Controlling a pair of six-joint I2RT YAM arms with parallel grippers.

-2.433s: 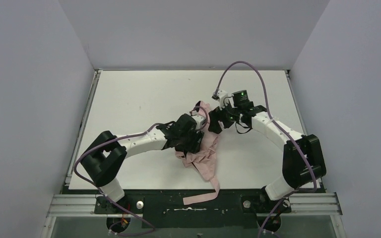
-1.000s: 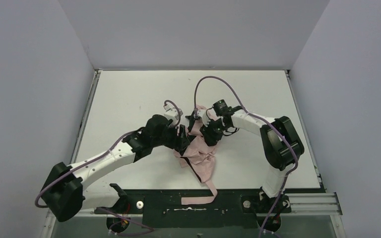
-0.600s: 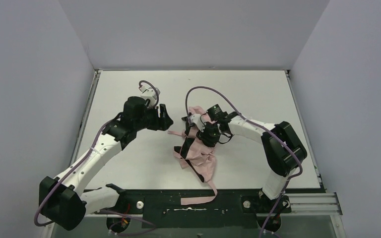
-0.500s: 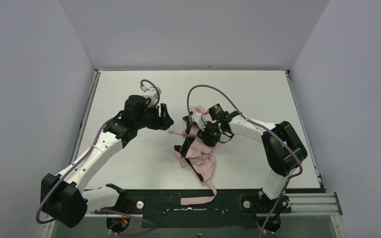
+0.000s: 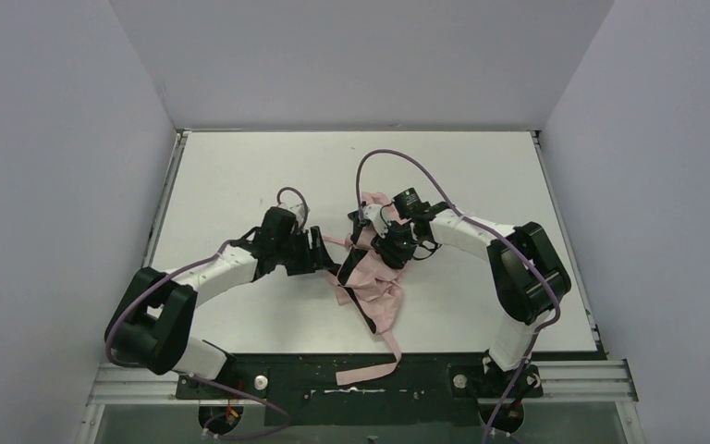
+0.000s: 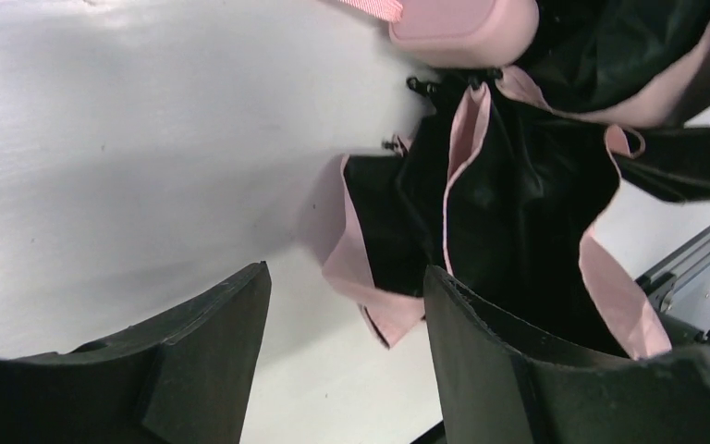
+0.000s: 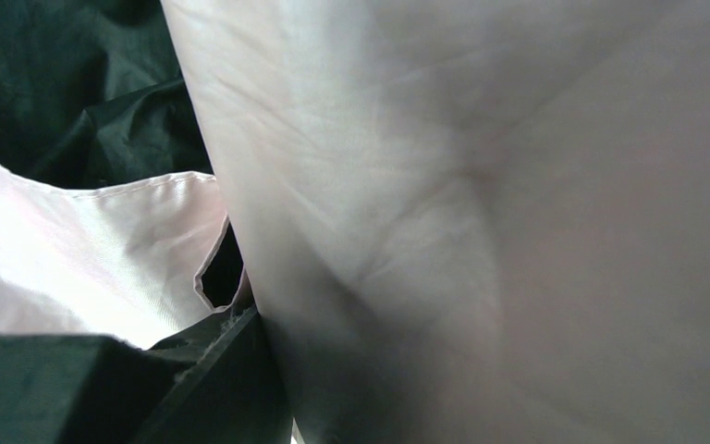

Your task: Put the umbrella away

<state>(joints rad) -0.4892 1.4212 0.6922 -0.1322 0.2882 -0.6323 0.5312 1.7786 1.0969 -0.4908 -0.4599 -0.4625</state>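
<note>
Umbrella (image 5: 374, 282) sits in a half-collapsed heap in the middle of the bench (image 5: 240, 176). Your left jaws are open with nothing between them, aimed at the loose fabric edge on its left, likely staged to pinch a fold. Right jaws are buried in fabric midway along the umbrella's right side, probably steadying it. Can't tell if they're clamped.

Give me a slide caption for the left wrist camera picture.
Open left gripper frames a fold of the pink, black-lined umbrella over the white table.
</note>
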